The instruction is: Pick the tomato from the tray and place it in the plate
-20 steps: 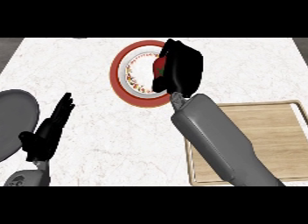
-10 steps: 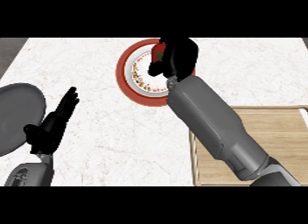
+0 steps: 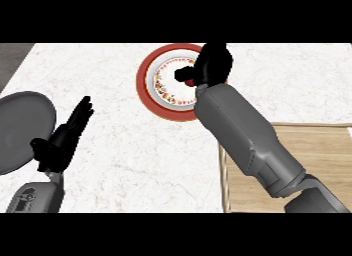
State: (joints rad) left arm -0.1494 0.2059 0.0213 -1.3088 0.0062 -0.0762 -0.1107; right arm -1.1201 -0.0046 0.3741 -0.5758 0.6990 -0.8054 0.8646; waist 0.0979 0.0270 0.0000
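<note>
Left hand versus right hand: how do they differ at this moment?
The left hand rests over bare counter at the view's left, fingers straight; the right hand is stretched over the red-rimmed plate, fingers curled. Whether it holds anything is hidden. Both are black on grey forearms.

Right hand (image 3: 211, 65) farther over plate (image 3: 164, 85)

2 boxy grey forearms, right (image 3: 245, 135) and left (image 3: 37, 197), end in black hands (image 3: 212, 67)
</note>
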